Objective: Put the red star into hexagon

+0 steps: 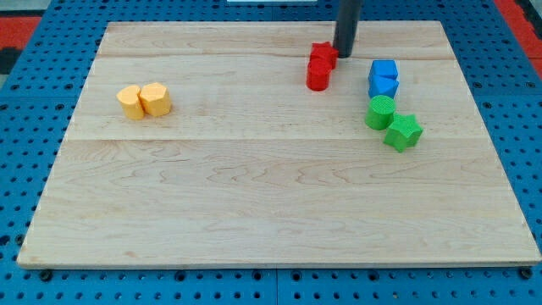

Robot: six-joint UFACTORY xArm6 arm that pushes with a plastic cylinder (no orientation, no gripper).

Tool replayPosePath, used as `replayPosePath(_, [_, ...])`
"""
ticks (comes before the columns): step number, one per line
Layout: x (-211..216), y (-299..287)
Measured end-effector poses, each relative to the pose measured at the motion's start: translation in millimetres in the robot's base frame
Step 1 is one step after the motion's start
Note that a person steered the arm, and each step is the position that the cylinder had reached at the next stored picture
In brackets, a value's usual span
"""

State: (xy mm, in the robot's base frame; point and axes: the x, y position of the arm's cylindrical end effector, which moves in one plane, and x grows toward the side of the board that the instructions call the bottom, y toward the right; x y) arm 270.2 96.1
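Red star (323, 56): small rigid block, likely light and free-sliding, touching a second red block (318, 77). Tip (343, 54), a bare rod holding nothing, stands just right of it; its points may make it turn when pushed.

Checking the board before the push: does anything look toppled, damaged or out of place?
Nothing stands out. The wooden board lies flat, and the red, blue, green and yellow blocks sit in tidy pairs. My tip rests beside the red star.

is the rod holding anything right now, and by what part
Nothing is held; the rod cannot grip. My tip sits against the upper right side of the red star, which touches the red cylinder below it.
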Motion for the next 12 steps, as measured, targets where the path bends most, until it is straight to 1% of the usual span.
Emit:
replayPosePath(1, [7.4, -39.2])
replayPosePath(3, [31.5, -137.9])
replayPosePath(4, [47.1, -159.3])
replayPosePath(5, [49.1, -157.1])
replayPosePath(7, [49.1, -105.5])
replayPosePath(8, [64.0, -96.2])
replayPosePath(9, [87.3, -119.0])
replayPosePath(10, [91.3, -168.6])
replayPosePath(11, [91.3, -202.6])
replayPosePath(12, [91.3, -211.2])
